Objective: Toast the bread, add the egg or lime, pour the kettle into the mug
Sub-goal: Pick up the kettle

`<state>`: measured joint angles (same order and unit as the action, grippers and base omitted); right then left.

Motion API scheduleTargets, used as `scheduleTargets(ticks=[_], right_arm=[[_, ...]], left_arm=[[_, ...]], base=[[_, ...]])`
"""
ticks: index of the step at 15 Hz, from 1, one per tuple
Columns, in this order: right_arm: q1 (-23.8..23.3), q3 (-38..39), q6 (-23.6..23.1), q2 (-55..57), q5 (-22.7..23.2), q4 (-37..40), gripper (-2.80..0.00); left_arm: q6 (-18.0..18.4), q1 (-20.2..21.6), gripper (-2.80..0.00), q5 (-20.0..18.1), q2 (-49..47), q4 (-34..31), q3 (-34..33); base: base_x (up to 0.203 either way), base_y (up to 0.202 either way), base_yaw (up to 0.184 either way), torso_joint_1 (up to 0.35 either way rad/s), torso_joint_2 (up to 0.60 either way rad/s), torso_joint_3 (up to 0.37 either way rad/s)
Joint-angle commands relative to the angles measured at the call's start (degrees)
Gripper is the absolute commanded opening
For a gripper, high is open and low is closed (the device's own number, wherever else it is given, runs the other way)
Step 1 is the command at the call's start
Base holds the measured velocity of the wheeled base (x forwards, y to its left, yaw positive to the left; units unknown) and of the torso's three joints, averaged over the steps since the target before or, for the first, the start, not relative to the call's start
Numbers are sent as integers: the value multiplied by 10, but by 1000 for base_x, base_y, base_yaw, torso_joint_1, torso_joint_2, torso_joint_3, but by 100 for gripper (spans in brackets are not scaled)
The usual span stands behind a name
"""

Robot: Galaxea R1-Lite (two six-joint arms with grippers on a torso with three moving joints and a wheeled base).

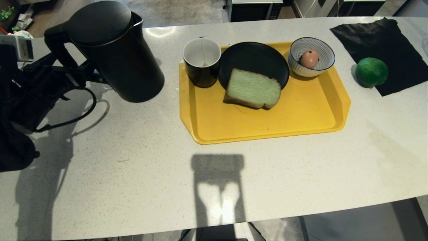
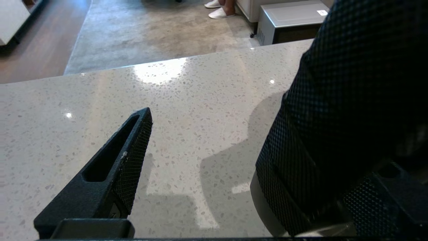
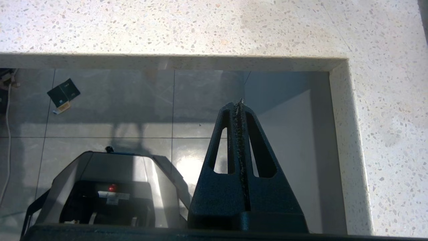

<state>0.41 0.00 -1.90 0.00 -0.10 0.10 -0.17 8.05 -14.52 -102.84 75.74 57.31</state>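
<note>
left gripper (image 2: 214, 160) spread wide beside the kettle (image 1: 113, 50), gripping nothing. kettle stands upright on the counter (image 1: 133, 167), left of the tray (image 1: 301, 110), spout toward the mug (image 1: 202, 62), handle facing my arm. i judge it heavy, rigid, smooth; i'd grab the handle. right gripper (image 3: 239, 107) closed, parked below.

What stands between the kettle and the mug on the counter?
Nothing visible stands between them. The kettle is at the left of the counter, and only bare counter lies between it and the mug, which sits in the far-left corner of the yellow tray. The plate with the bread lies beyond the mug.
</note>
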Motion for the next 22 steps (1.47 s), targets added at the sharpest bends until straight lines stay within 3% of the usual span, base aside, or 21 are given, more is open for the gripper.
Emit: scheduleTargets(ticks=[1,22], right_arm=[[0,0,0,1,0,0,-280],[0,0,0,1,0,0,-280]], left_arm=[[4,0,0,3,1,5,2],[11,0,0,-1,-12,-34,61]], base=[[0,0,0,0,0,0],[0,0,0,0,0,0]])
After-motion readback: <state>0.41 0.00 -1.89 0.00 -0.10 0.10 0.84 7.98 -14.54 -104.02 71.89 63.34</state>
